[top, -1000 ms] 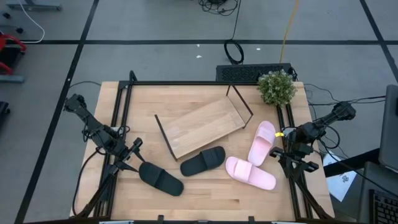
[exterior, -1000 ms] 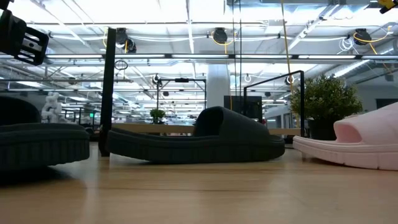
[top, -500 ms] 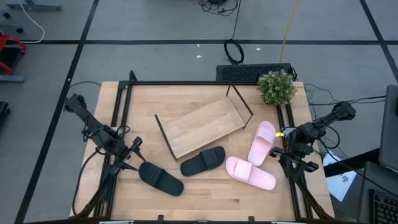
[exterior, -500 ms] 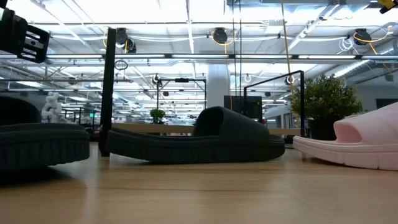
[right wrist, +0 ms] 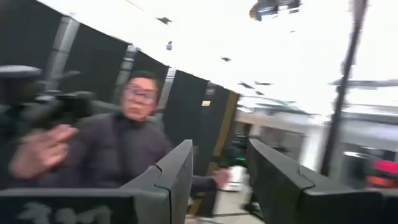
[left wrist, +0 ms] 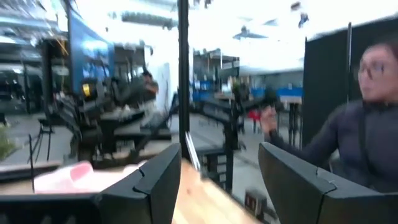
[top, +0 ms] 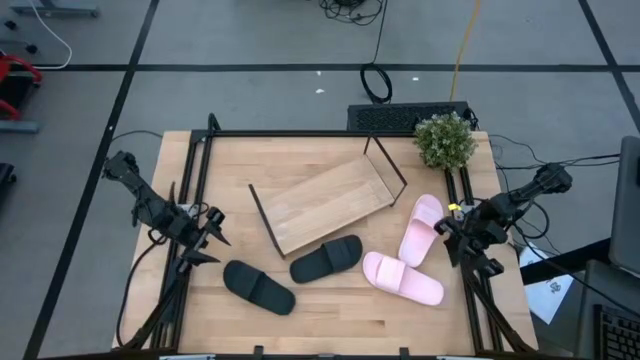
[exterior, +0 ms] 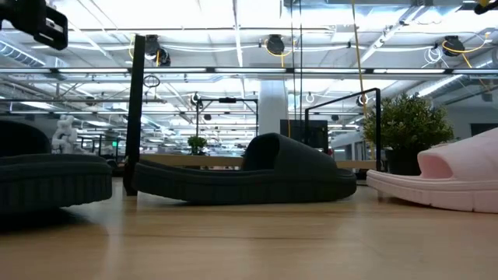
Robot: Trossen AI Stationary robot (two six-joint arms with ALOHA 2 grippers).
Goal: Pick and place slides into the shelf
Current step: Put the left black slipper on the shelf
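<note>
In the high view the shelf (top: 328, 203), a light board in a thin black frame, lies askew on the tabletop. Two black slides (top: 258, 286) (top: 326, 259) lie sole-down in front of it, and two pink slides (top: 421, 229) (top: 402, 278) sit to their right. My left gripper (top: 212, 232) hovers open by the table's left edge, left of the nearer black slide; its own view shows the open fingers (left wrist: 217, 180). My right gripper (top: 448, 236) hovers open at the right edge beside the pink slides, fingers apart in its view (right wrist: 217, 180).
A potted plant (top: 445, 140) stands at the far right corner of the table. Black frame rails run along the left edge (top: 190, 200) and the right edge (top: 462, 190). A person (left wrist: 360, 124) shows in both wrist views. Bare wood (top: 340, 315) lies along the near edge.
My left gripper has risen and drawn back toward the table's far-left, away from the nearer black slide. My right gripper has lifted and shifted slightly toward the far edge. The slides and the shelf have stayed put.
</note>
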